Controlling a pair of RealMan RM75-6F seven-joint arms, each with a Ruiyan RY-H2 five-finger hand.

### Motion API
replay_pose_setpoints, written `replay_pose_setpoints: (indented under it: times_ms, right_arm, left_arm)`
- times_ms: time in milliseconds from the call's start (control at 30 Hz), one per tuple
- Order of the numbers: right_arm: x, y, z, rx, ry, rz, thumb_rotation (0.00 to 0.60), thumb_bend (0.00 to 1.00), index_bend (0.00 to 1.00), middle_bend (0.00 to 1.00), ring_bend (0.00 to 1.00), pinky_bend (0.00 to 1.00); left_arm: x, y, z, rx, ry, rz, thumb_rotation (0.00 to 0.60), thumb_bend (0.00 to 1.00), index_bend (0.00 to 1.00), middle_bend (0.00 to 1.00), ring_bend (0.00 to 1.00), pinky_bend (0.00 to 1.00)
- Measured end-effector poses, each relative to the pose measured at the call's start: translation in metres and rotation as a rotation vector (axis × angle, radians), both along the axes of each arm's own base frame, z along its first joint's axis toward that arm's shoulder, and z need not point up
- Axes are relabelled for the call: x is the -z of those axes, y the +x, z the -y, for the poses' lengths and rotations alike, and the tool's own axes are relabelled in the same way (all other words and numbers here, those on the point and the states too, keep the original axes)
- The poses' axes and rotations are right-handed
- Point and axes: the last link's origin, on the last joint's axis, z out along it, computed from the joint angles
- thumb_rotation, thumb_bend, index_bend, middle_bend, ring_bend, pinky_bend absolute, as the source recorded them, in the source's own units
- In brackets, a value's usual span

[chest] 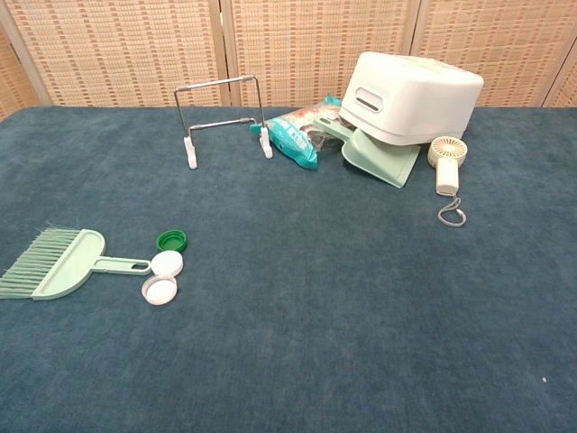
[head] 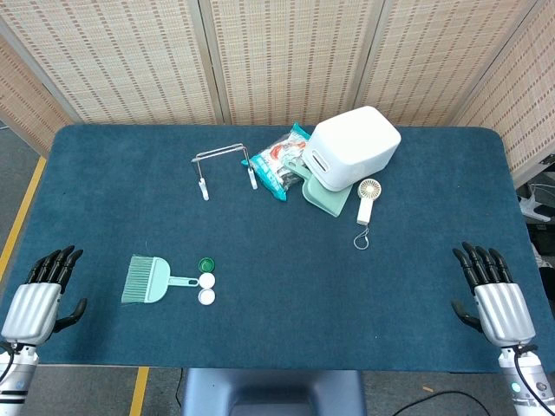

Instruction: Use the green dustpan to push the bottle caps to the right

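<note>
The green dustpan (head: 325, 196) (chest: 383, 159) lies at the back of the table, partly tucked under a white box. Three bottle caps sit together left of centre: a green cap (head: 205, 265) (chest: 171, 241) and two white caps (head: 206, 281) (chest: 167, 263), (head: 206, 297) (chest: 160, 290). A small green brush (head: 147, 279) (chest: 59, 263) lies with its handle touching the caps. My left hand (head: 39, 299) hovers at the near left edge, fingers apart, holding nothing. My right hand (head: 494, 295) hovers at the near right edge, also empty with fingers extended. The chest view shows neither hand.
A white box (head: 351, 147) (chest: 410, 97) lies over the dustpan. A snack packet (head: 277, 165) (chest: 297, 133), a wire stand (head: 224, 166) (chest: 225, 117) and a handheld fan (head: 368, 199) (chest: 447, 162) sit along the back. Blue cloth (head: 347, 295) covers the table.
</note>
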Motion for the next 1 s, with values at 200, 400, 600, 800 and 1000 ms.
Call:
replay_pose_setpoints:
  times_ms: [200,400,600,800,1000]
  right_arm:
    - [-0.003,0.001,-0.002,-0.008,-0.007,0.009,0.600,0.23,0.00,0.00,0.00,0.00]
    - [-0.005,0.003,-0.006,-0.010,-0.010,0.020,0.600,0.23,0.00,0.00,0.00,0.00]
    - [-0.007,0.005,-0.005,-0.007,-0.002,0.043,0.600,0.23,0.00,0.00,0.00,0.00]
    - [-0.008,0.004,-0.005,-0.003,0.008,0.053,0.600,0.23,0.00,0.00,0.00,0.00]
    - [-0.007,0.004,-0.003,-0.003,0.025,0.060,0.600,0.23,0.00,0.00,0.00,0.00]
  left_arm:
    - [0.010,0.001,-0.001,0.006,-0.020,0.000,0.600,0.37,0.00,0.00,0.00,0.10]
    - [0.033,0.016,-0.011,0.064,-0.074,0.027,0.600,0.38,0.09,0.12,0.11,0.31]
    - [0.058,0.035,-0.031,0.109,-0.126,-0.017,0.600,0.37,0.16,0.23,0.41,0.51]
    - [0.088,0.052,-0.050,0.139,-0.185,-0.067,0.600,0.37,0.20,0.32,0.62,0.71]
    - [0.113,0.062,-0.059,0.154,-0.231,-0.087,0.600,0.37,0.23,0.33,0.69,0.76]
